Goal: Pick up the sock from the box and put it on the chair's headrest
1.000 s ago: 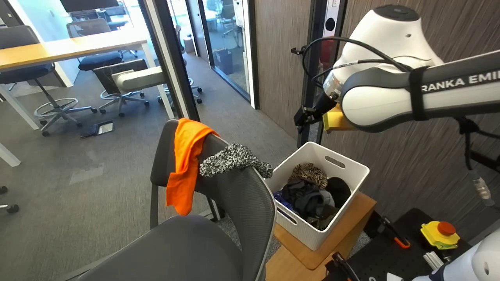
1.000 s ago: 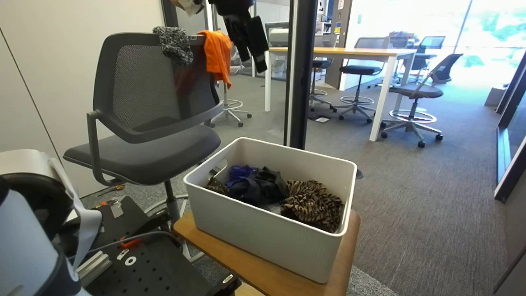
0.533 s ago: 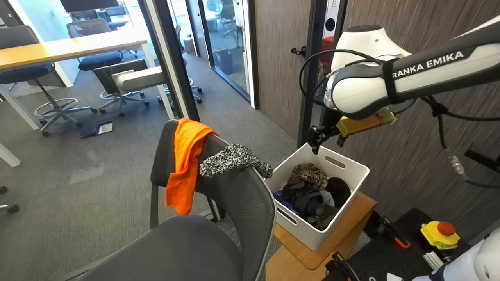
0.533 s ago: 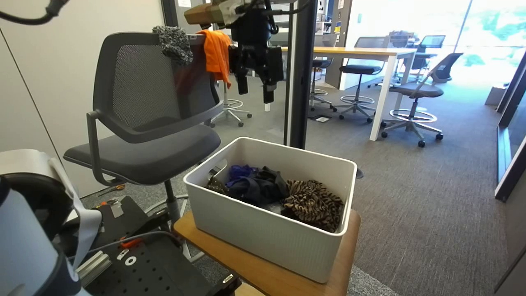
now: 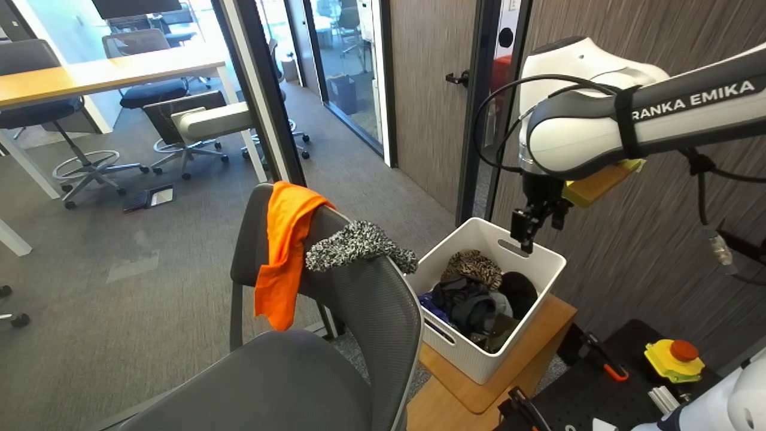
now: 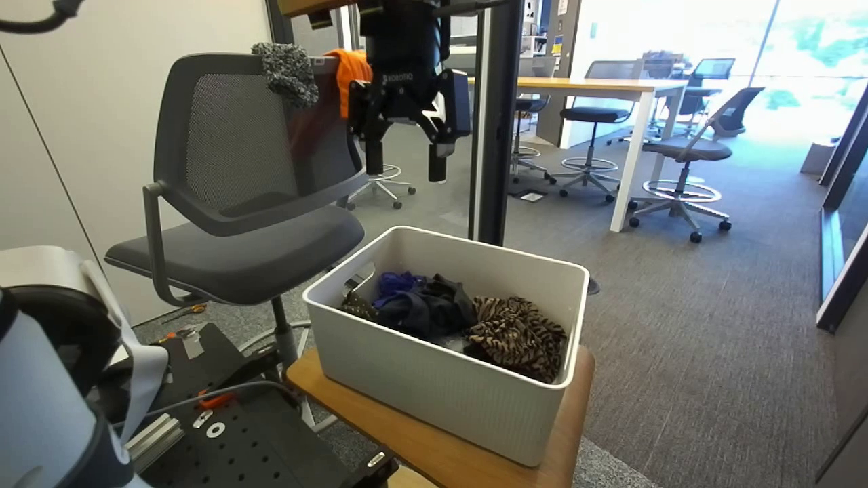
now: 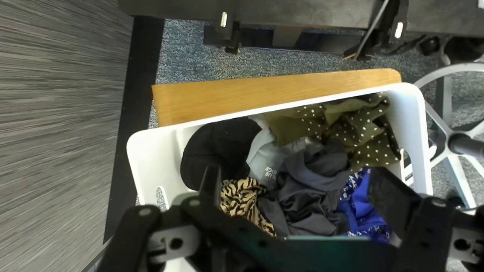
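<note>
**The sock (image 5: 359, 243) is lying over the chair's headrest (image 6: 220, 63)**

Its far part I cannot see, because the chair's headrest hides it. Just beside hangs the orange cloth (image 5: 282, 257), which the gripper (image 6: 405, 161) partly covers in an exterior view. The jaws stand wide apart, above the box (image 6: 441, 393); in the wrist view they are blurred and cover one side of it. Only this wrist view shows small letters on a pale grey cloth (image 7: 261, 160) inside.
</note>
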`<state>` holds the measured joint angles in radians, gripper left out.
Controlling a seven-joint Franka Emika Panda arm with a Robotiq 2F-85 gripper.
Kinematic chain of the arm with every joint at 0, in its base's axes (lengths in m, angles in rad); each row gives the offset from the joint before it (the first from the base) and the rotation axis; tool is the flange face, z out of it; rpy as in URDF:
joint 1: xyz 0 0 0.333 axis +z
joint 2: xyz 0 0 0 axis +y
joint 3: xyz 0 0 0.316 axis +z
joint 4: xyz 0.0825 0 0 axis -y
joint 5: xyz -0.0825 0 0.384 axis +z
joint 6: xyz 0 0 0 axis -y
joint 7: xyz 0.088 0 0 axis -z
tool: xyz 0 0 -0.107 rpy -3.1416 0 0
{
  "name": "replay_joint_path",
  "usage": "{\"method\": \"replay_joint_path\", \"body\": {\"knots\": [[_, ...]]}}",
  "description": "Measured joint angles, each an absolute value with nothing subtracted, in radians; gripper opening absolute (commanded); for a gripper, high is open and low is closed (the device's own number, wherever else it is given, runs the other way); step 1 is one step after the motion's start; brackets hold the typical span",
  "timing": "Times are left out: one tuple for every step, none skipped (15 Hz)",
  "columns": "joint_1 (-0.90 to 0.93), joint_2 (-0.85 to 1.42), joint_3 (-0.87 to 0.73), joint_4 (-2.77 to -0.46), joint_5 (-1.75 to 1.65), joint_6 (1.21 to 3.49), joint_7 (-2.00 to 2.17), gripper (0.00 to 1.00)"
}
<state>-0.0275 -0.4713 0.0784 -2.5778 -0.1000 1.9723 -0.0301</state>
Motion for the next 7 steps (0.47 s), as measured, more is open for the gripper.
{"method": "replay_joint_path", "body": {"knots": [[-0.026, -0.489, 0.076, -2.585, -0.110, 1.960, -0.043, 1.00], [-0.025, -0.505, 0.074, -2.594, -0.116, 1.953, -0.054, 1.00], [-0.023, -0.520, 0.072, -2.602, -0.118, 1.951, -0.066, 1.00], [-0.020, -0.531, 0.069, -2.609, -0.118, 1.951, -0.078, 1.00], [-0.018, -0.535, 0.068, -2.612, -0.118, 1.951, -0.079, 1.00], [-0.018, -0.535, 0.068, -2.615, -0.118, 1.951, -0.078, 1.00], [-0.018, -0.532, 0.067, -2.615, -0.118, 1.951, -0.078, 1.00]]}}
